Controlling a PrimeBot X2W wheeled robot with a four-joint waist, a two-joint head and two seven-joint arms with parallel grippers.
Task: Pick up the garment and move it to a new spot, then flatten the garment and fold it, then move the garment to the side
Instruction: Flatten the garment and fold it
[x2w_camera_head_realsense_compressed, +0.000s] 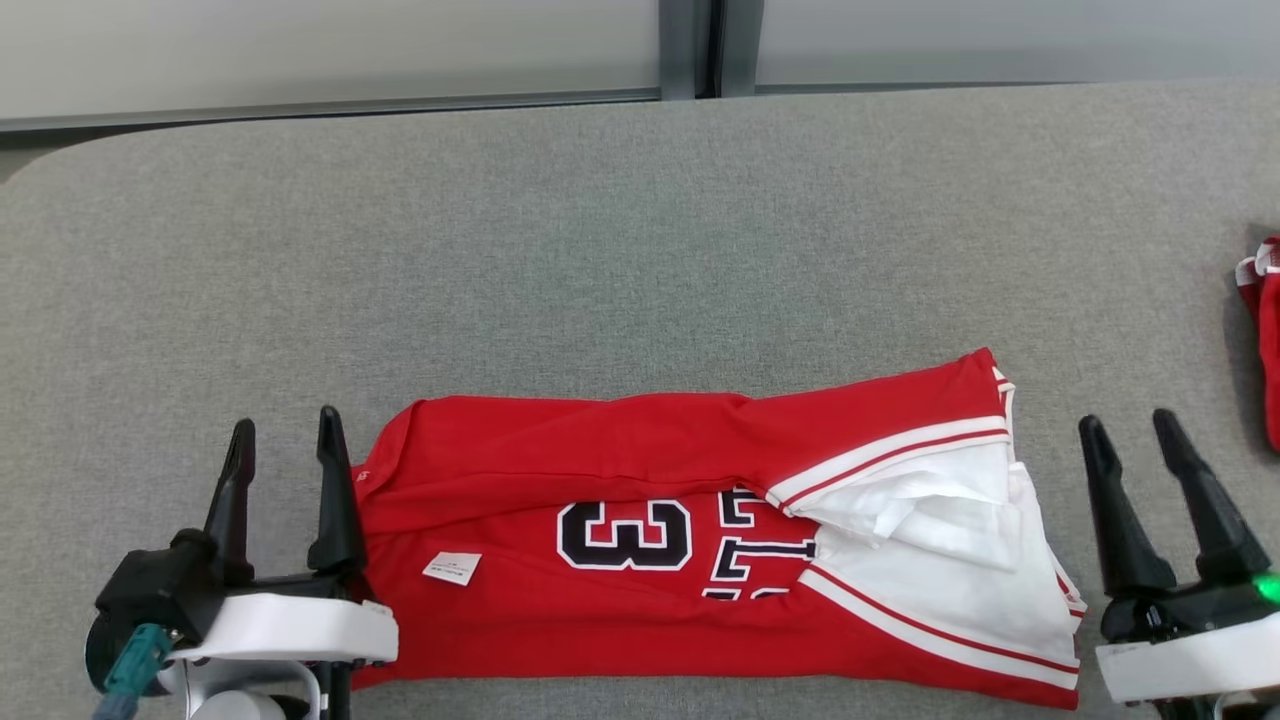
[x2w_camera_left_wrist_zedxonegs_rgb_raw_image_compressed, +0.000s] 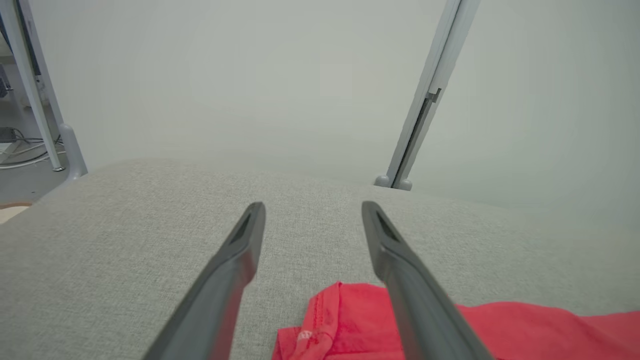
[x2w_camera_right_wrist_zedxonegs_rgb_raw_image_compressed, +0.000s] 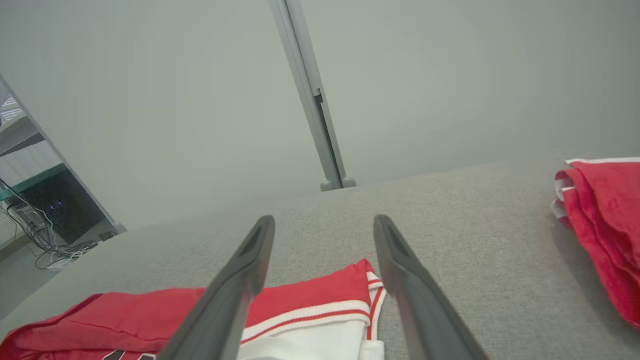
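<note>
The jersey (x2w_camera_head_realsense_compressed: 640, 610) looks light, limp and slippery, and its two end edges seem the best holds. The left gripper (x2w_camera_head_realsense_compressed: 285, 418) and right gripper (x2w_camera_head_realsense_compressed: 1128, 416) flank it, both wide and empty.

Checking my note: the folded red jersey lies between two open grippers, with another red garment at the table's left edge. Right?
No: the other red garment lies at the right edge of the table, per the head view. The red jersey does lie between the open left gripper and right gripper.
</note>
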